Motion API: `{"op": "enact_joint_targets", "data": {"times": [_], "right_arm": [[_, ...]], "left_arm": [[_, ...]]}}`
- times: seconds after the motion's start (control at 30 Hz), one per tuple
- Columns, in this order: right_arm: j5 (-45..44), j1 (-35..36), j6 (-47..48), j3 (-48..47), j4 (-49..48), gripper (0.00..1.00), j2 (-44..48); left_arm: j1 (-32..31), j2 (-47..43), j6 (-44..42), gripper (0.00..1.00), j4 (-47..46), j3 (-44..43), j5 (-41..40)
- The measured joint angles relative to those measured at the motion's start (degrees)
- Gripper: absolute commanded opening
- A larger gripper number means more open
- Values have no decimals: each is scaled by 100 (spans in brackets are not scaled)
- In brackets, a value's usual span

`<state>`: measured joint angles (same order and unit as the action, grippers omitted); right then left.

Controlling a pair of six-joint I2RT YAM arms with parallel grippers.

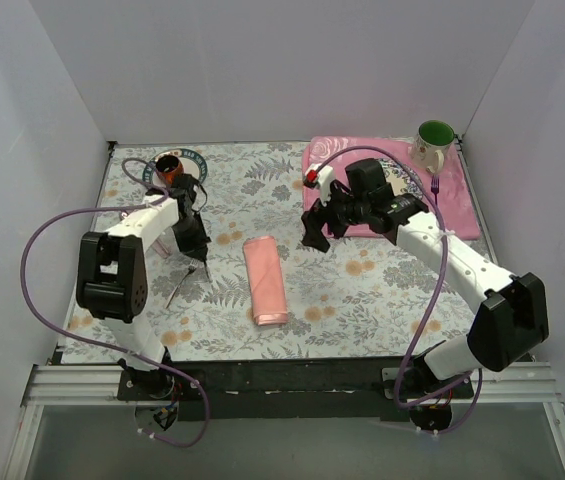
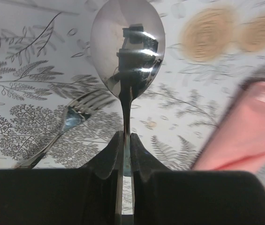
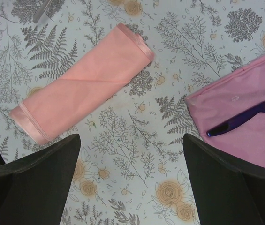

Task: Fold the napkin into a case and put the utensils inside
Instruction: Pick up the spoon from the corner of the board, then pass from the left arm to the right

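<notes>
The salmon-pink napkin lies folded into a narrow case (image 1: 265, 280) at the table's middle, also seen as the case (image 3: 83, 89) and the case (image 2: 249, 131). My left gripper (image 1: 198, 256) (image 2: 126, 137) is shut on the thin handle of a shiny spoon (image 2: 127, 42), whose bowl points away from the fingers just above the tablecloth. A silver fork (image 2: 78, 112) (image 1: 176, 287) lies on the cloth to the spoon's left. My right gripper (image 1: 314, 236) (image 3: 131, 137) hovers open and empty to the right of the case.
A pink rose-patterned placemat (image 1: 462, 212) (image 3: 230, 101) lies at the back right, with a purple knife (image 3: 245, 115) and a purple fork (image 1: 435, 187) on it and a green mug (image 1: 435, 140) behind. A plate with a brown cup (image 1: 169, 165) sits back left.
</notes>
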<state>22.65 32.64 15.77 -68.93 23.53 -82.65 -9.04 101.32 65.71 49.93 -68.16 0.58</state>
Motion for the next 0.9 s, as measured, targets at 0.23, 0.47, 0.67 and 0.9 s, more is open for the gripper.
{"op": "enact_joint_targets", "data": {"times": [0.23, 0.47, 0.67, 0.9], "right_arm": [[520, -9, -282, -1091, 162, 98, -63], [1108, -39, -990, -2022, -566, 94, -28], [1550, -39, -2081, -1432, -2087, 73, 494], [1967, -37, -3418, -1412, -3318, 55, 610]], "left_arm": [[-48, -1075, -625, 0, -175, -1187, 1349], [-59, -3082, -551, 0, -2557, -767, 5095], [-83, -3456, 1429, 0, -6111, -24, 6658], [-83, -3244, 2658, 0, -7750, 269, 7062]]}}
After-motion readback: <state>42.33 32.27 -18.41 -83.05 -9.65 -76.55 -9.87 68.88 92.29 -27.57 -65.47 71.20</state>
